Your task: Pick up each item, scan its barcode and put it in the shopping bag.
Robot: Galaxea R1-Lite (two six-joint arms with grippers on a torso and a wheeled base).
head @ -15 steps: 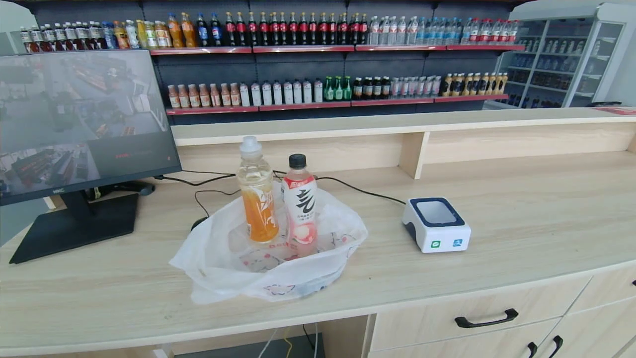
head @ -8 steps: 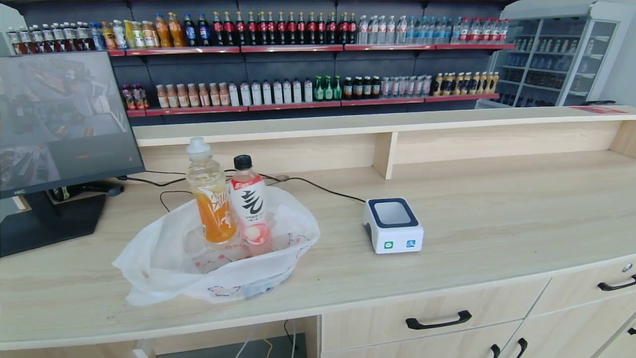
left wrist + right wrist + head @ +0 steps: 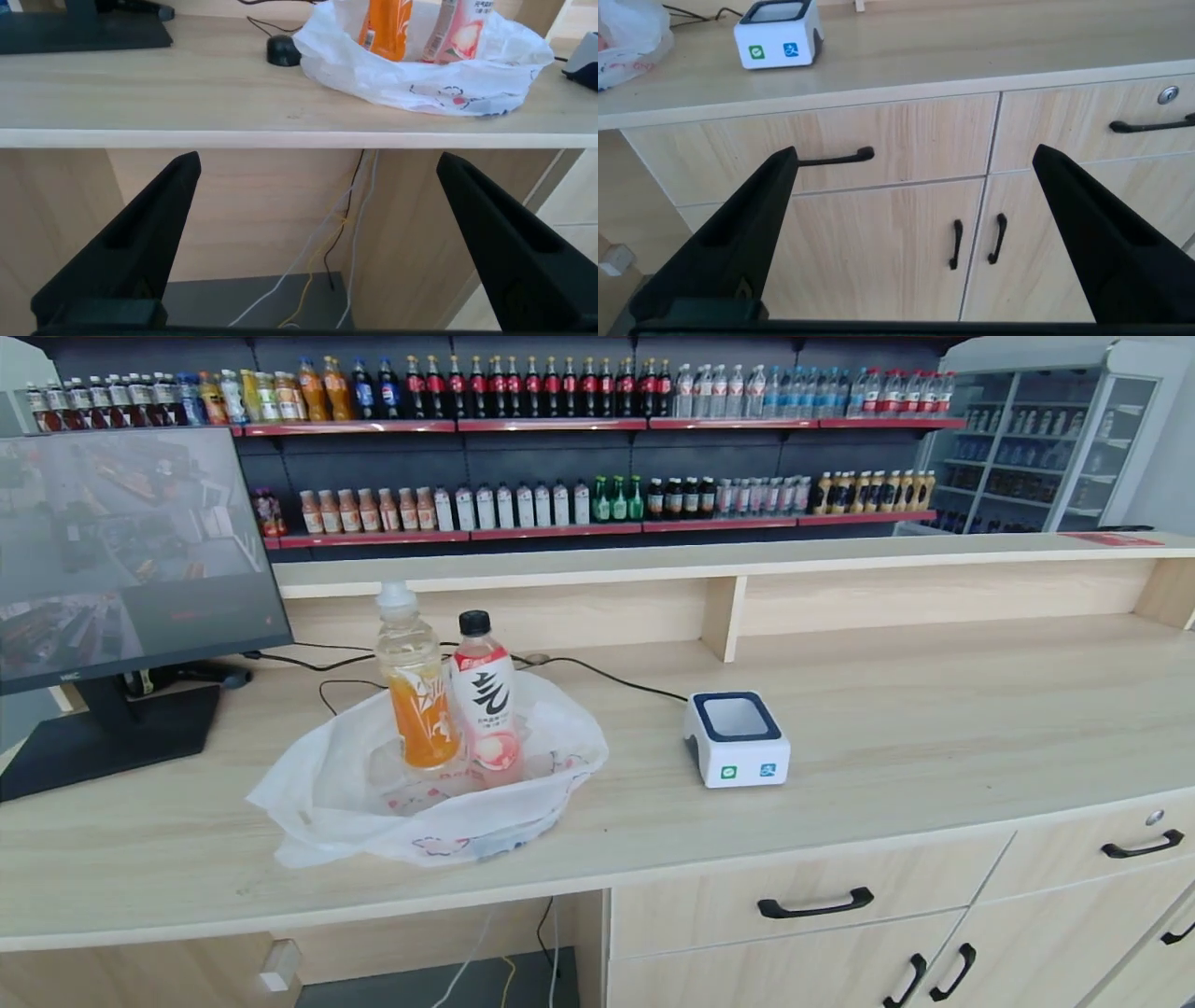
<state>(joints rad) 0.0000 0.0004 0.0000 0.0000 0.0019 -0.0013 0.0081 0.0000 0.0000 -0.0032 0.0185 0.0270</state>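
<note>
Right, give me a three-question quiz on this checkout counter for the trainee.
1. How many bottles stand in the shopping bag?
2. True or false: the left gripper holds a bottle.
3. Where does the scanner sit? A) inside the bag B) on the counter, to the bag's right C) atop a bottle

Key:
1. Two: the orange bottle and the black-capped bottle.
2. False; it is open and empty.
3. B.

Bottle-lined shelves (image 3: 597, 448) stand behind the wooden counter (image 3: 934, 728), glass-door fridge (image 3: 1046, 439) beside.
</note>
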